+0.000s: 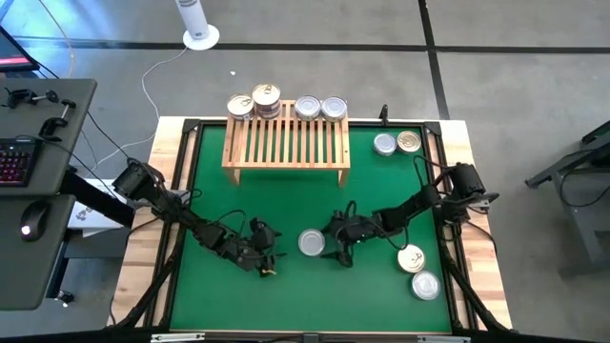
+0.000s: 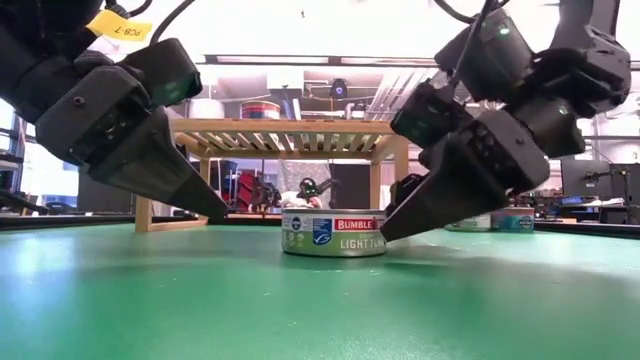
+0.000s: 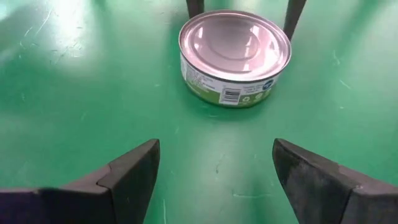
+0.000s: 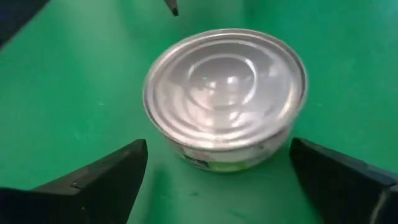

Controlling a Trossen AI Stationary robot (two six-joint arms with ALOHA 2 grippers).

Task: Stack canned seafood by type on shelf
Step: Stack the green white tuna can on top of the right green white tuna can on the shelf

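One silver-lidded tin (image 1: 312, 243) with a green label stands on its base on the green mat, between my two grippers. My right gripper (image 1: 338, 246) is open and low beside it. In the right wrist view its fingers flank the near side of the tin (image 4: 224, 93) without touching it. My left gripper (image 1: 268, 259) is open too and stands a short way off on the tin's other side (image 3: 235, 56). The light-wood shelf (image 1: 286, 143) carries several tins (image 1: 307, 107) along its far edge, and one pair is stacked (image 1: 266, 98).
Two tins (image 1: 384, 144) (image 1: 409, 141) stand on the mat to the right of the shelf. Two more (image 1: 411, 258) (image 1: 425, 285) are near the right front corner, in front of my right arm. A black frame edges the mat (image 1: 219, 191). The low view shows open mat (image 2: 300, 300) in front of the tin.
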